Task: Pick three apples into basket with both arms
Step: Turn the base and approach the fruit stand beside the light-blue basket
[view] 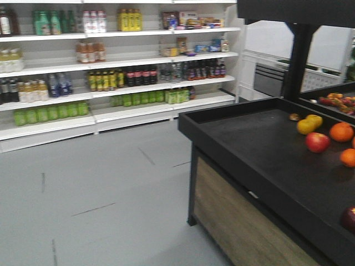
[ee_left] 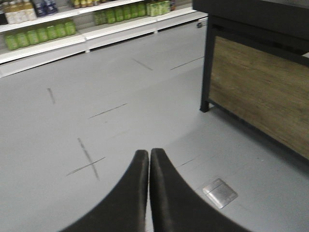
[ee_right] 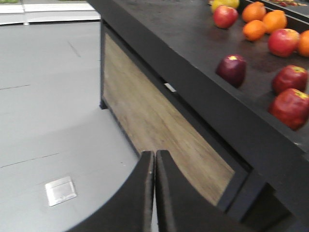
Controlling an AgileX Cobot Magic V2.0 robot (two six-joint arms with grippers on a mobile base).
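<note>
Apples, five in all, lie on one black counter.

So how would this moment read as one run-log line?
black wedge left gripper: shut, empty | black wedge right gripper: shut, empty | round red apples: untouched on black display stand | basket: not in view

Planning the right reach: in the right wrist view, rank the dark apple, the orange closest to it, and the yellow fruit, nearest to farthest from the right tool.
1. dark apple, by the front edge
2. orange, midway back
3. yellow fruit, far back
</note>
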